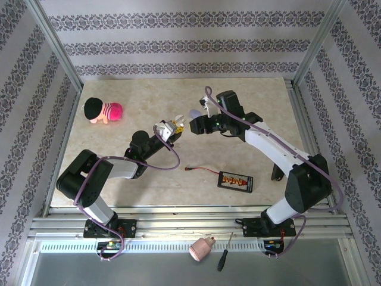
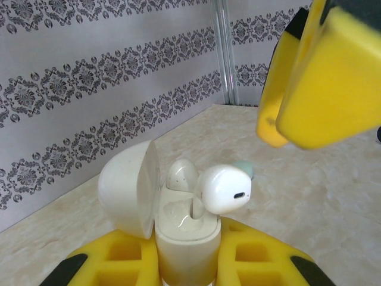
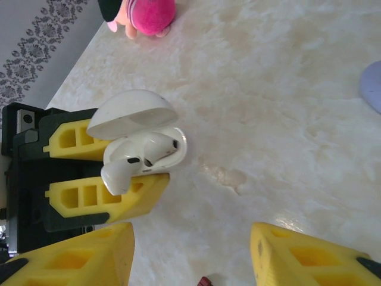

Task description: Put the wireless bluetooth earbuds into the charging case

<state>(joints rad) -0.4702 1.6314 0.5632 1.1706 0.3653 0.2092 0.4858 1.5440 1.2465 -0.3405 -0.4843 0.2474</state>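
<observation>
Patterned wallpaper walls in a pale marbled worktop (image 1: 149, 101). The left hand (image 2: 188, 265) is pressed tight on one white charging case (image 2: 178, 235), held off the surface with its lid swung open. Two white earbuds show at it: one earbud (image 2: 181, 176) sits down in its socket, and the other earbud (image 2: 225, 189) is only partly in, its head sticking out past the rim. The right hand (image 3: 190, 256) hovers near the case, fingers spread, gripping nothing. Elsewhere lie one pink plush toy (image 1: 104, 110), one battery holder (image 1: 236, 182) and one screwdriver (image 1: 224, 252).
</observation>
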